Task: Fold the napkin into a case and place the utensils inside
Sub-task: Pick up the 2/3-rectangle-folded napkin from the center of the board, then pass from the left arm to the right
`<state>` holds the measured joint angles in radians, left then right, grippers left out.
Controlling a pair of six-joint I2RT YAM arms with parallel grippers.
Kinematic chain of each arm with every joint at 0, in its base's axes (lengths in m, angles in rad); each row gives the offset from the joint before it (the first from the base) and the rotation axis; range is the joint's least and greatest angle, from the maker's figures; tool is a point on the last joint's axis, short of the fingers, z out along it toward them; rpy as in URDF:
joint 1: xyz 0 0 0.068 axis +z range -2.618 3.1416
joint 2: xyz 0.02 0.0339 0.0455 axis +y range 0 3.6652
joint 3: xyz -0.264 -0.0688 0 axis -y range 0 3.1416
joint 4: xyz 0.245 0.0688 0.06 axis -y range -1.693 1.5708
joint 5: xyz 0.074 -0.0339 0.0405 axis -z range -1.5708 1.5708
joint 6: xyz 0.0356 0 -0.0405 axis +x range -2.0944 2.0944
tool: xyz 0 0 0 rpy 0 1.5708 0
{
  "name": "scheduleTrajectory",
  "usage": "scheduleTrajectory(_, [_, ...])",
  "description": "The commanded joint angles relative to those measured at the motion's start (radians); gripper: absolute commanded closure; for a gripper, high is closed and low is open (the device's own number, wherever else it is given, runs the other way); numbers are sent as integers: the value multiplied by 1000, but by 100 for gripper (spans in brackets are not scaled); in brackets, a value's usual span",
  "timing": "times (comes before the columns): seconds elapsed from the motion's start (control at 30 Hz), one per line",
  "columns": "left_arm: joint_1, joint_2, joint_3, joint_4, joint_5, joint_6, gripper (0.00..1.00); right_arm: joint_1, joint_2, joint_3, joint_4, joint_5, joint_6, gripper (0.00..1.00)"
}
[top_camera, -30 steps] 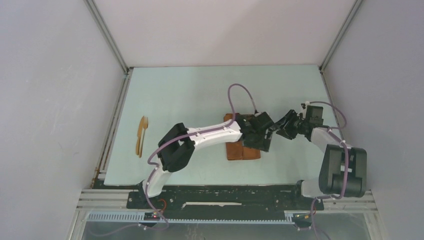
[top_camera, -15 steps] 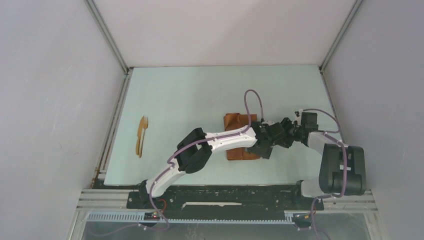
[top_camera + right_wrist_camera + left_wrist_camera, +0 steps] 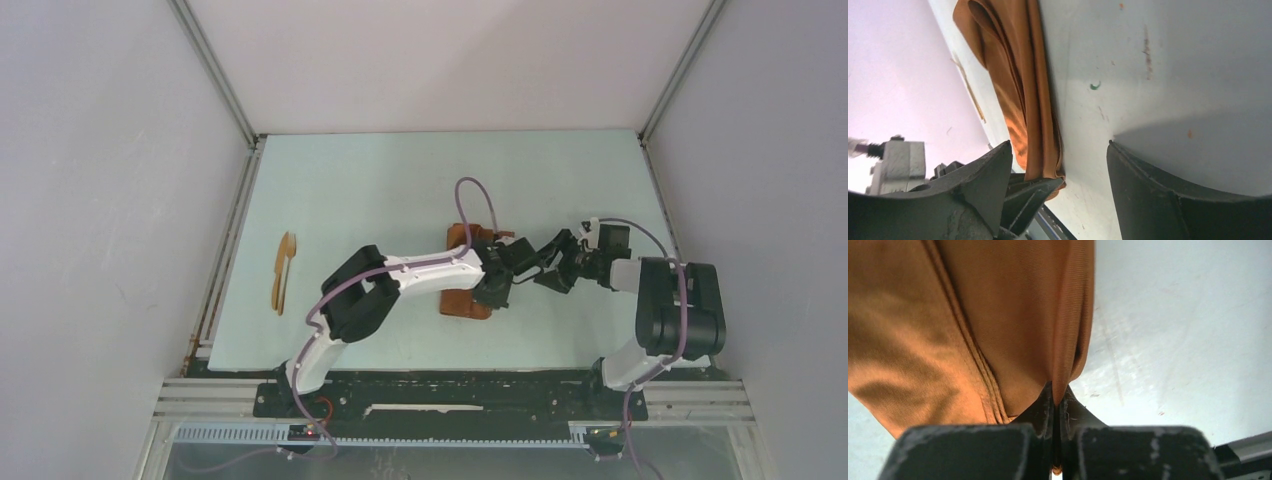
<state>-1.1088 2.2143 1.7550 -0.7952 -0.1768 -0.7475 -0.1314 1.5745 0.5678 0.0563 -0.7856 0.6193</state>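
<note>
The left gripper [image 3: 1054, 401] is pressed together, pinching a raised fold at the edge of the folded rust-orange napkin [image 3: 973, 315], which lies in the middle of the table [image 3: 380, 180]. Just to its right, the right gripper [image 3: 1059, 147] stands spread, holding nothing. The wooden utensils [image 3: 284, 272] lie side by side, near the table's left edge.

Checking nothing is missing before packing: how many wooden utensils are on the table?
2 distinguishable: the utensils lie side by side near the table's left edge, far from the napkin; a third could hide among them.
</note>
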Motion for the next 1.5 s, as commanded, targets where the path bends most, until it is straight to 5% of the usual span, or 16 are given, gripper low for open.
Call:
scheduleTrajectory(0.0, [49,-163,-123,114,51,15,100,29,73,7,143,-52,57,21])
scheduleTrajectory(0.43, [96,-301,-264,182,148,0,100,107,368,43,562,-142,316,20])
scheduleTrajectory(1.03, [127,-382,-351,233,166,-20,100,32,241,50,330,-62,213,25])
scheduleTrajectory(1.3, [129,-416,-368,253,169,-27,100,78,227,47,258,4,217,48])
scheduleTrajectory(1.47, [129,-427,-376,254,169,-26,100,128,287,83,310,14,266,50])
